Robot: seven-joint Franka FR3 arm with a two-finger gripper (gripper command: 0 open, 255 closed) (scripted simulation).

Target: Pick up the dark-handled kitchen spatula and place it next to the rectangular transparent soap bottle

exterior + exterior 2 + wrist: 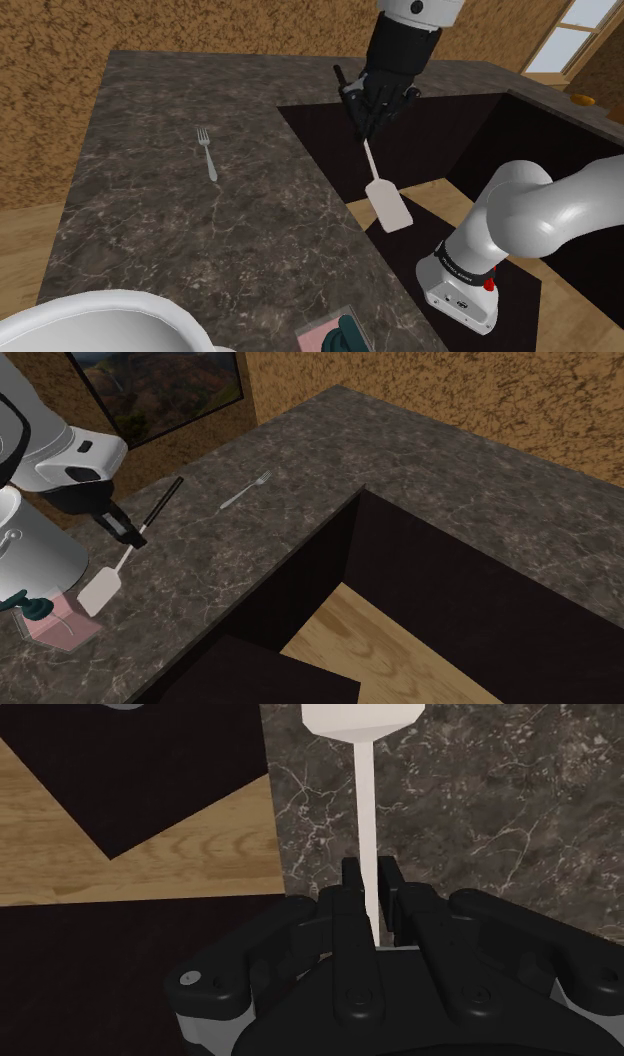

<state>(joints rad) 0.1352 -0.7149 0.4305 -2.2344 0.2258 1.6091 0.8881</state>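
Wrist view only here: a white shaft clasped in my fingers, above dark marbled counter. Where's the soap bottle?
Observer: The soap bottle stands near the edge of the counter, beside a large pot. In the second exterior view the spatula shows close by it.
Operator: Am I holding the handle?
Observer: No. The gripper clasps the white shaft; the dark handle sticks out behind it.
Operator: Anything else around?
Observer: A fork lies on the counter, well apart from the bottle.

Black pincer (366,132), and in it a spatula (388,206): white blade, white shaft, black handle. Below, the table (180,250) runs dark brown with pale marble veins. Farther off, a silver-grey fork (207,153).
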